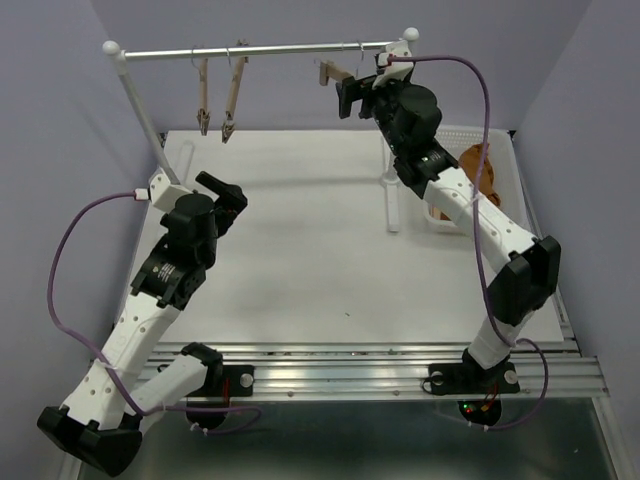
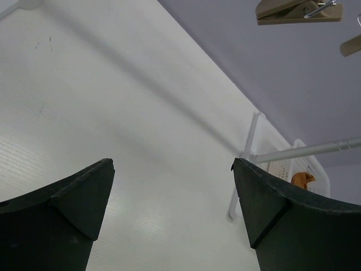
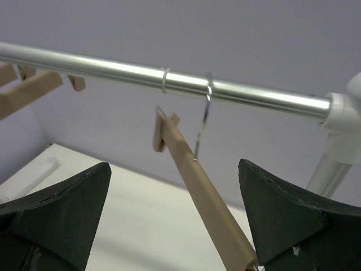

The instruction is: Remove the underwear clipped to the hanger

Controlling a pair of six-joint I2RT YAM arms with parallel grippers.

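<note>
The rust-orange underwear lies in a white basket at the table's right side, behind my right arm; it also shows small in the left wrist view. The light-wood hanger hangs by its wire hook on the metal rail with nothing clipped to it. My right gripper is raised to it and open. In the right wrist view the hanger's bar runs between the spread fingers of the right gripper, close to the right one. My left gripper is open and empty above the table's left side, as the left wrist view also shows.
Two more wooden clip hangers dangle from the rail's left part; one clip shows in the left wrist view. The rail's white posts stand at the back left and middle right. The white table lies below.
</note>
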